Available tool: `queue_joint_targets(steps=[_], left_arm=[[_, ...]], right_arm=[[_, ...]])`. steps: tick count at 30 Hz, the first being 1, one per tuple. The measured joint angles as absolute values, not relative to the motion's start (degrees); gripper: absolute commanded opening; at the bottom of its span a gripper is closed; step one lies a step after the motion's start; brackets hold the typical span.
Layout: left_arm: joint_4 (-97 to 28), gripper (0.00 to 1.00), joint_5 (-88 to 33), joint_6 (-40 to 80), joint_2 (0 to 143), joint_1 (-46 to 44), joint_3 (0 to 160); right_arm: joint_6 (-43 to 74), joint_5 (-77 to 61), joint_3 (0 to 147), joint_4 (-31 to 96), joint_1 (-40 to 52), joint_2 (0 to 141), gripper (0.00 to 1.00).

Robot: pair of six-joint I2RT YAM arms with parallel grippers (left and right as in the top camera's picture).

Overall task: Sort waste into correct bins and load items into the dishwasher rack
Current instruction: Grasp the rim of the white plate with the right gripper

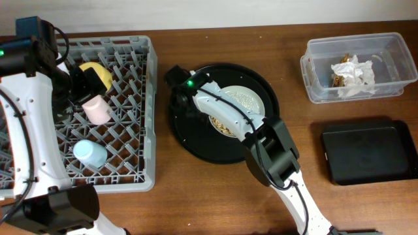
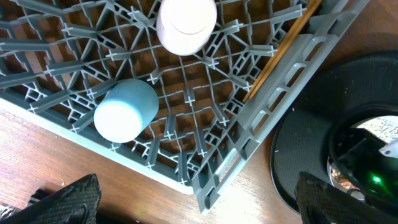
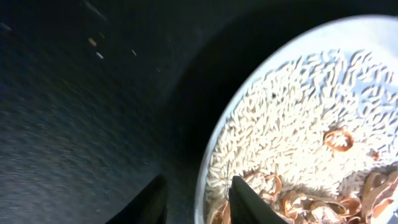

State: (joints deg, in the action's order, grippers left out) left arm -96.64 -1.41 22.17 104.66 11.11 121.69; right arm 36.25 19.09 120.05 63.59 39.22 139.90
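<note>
The grey dishwasher rack point(image 1: 140, 130) holds a yellow bowl point(image 1: 98, 73), a pink cup point(image 1: 96, 109) and a light blue cup point(image 1: 90, 153). The left wrist view shows the rack point(image 2: 249, 130), the pink cup point(image 2: 186, 25), the blue cup point(image 2: 124, 112) and wooden chopsticks point(image 2: 280, 53) along its side. My left gripper point(image 2: 199, 208) is open and empty above the rack, by the bowl in the overhead view point(image 1: 80, 83). My right gripper point(image 3: 198, 200) is closing, its fingers astride the rim of the grey-green dish point(image 3: 205, 155), which holds rice point(image 3: 292, 118) and brown scraps.
The dish point(image 1: 248, 98) sits on a large round black tray point(image 1: 196, 140). A clear tub point(image 1: 317, 72) at the back right holds a crumpled napkin point(image 1: 354, 68) and a brown wrapper point(image 1: 336, 79). A shallow black tray point(image 1: 369, 153) lies in front of it.
</note>
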Motion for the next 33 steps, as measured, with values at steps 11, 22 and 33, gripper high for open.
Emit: queue_joint_targets(steps=[11, 22, 33], left_arm=[[-96.6, 0.99, -1.4, 22.2, 104.7, 11.1, 121.7], [-96.6, 0.99, -1.4, 22.2, 104.7, 11.1, 121.7], [-96.7, 0.99, -1.4, 22.2, 104.7, 11.1, 121.7]], right_arm=[[37.1, 19.0, 119.0, 64.0, 39.2, 139.9, 0.07], [37.1, 19.0, 126.0, 72.0, 39.2, 139.9, 0.04], [37.1, 26.0, 134.0, 82.0, 39.3, 139.9, 0.04]])
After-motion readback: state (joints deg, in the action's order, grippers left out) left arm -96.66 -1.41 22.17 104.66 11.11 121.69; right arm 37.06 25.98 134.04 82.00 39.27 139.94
